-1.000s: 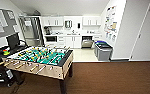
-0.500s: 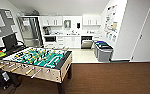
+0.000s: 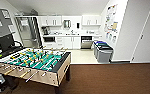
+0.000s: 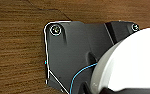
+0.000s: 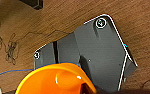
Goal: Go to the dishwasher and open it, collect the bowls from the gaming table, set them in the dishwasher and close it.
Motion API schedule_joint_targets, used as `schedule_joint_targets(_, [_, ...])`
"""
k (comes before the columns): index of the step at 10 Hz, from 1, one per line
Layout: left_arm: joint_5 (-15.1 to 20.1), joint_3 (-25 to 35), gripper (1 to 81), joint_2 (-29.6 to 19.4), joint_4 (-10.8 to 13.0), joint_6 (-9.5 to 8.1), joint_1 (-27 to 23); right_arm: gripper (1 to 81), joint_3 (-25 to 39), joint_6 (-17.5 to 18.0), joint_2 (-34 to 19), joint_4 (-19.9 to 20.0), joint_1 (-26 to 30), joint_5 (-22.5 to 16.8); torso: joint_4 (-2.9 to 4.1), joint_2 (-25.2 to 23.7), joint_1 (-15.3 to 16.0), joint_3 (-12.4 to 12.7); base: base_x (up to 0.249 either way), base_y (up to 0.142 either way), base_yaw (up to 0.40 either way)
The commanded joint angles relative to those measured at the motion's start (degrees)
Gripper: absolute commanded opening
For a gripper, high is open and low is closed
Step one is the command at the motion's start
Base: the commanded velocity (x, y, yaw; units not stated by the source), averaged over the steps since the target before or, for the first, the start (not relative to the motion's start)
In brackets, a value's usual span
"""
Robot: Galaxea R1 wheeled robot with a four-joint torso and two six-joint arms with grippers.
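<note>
The orange bowl [image 5: 57,80] sits right up against your right tool's wrist camera, rim up and glossy inside. It is as near to that tool as anything gets. Whether the right tool is apart, together or clamped on the bowl, I cannot tell. Beneath that tool lies the brown wood-grain floor [image 5: 141,22]. Loose thin cables [image 5: 11,47] are tangled on the floor to one side of the bowl, and a blue cable [image 5: 6,73] runs close past its rim.

By your left tool, a large pale rounded shape [image 4: 131,62] sits close to the wrist camera. I cannot tell what it is, nor can I tell whether the left tool is apart or together. The same brown floor lies below it.

The dishwasher [image 3: 86,42] is well ahead of both tools, at the far end of the room. Its steel front is set into the run of white cabinets [image 3: 71,42] under the kitchen bench [image 3: 73,35], and it looks closed. Two grey bins [image 3: 103,52] stand just beside it, on your right-hand side and a little nearer to you.

Much nearer, ahead and to the left of your tools, stands the green foosball table [image 3: 38,61], its rods pointing towards you. A dark monitor [image 3: 5,42] stands beyond it by the left wall. A white door [image 3: 147,37] stands off to your right.
</note>
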Motion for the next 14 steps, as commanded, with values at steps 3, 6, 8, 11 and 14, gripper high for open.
schedule_joint_targets(3, [1.8,-0.1,1.0,-0.9,0.6,0.38,-2.0,1.0,0.2,-0.1,-1.6,-1.0,2.0,-2.0,0.0,0.0,0.0,0.0,0.136,-0.077,0.0])
schedule_joint_targets(6, [1.8,0.0,1.0,-0.5,0.6,0.56,-2.0,1.0,0.5,-0.1,-1.6,-1.0,2.2,-2.0,0.0,0.0,0.0,0.0,0.139,-0.077,0.0])
schedule_joint_targets(8, [1.9,-0.1,1.0,-0.2,0.6,0.74,-2.0,1.0,0.4,-0.1,-1.7,-0.9,2.2,-2.0,0.0,0.0,0.0,0.0,0.139,-0.077,0.0])
schedule_joint_targets(11, [1.9,-0.1,1.0,-0.2,0.6,0.74,-2.0,1.0,0.6,-0.1,-1.3,-0.9,2.2,-2.0,0.0,0.0,0.0,0.0,0.14,-0.077,0.0])
schedule_joint_targets(14, [1.8,-0.1,1.0,-0.1,0.6,0.82,-2.1,1.0,0.4,0.0,-1.2,-0.9,2.2,-2.0,0.0,0.0,0.0,0.0,0.139,-0.077,0.0])
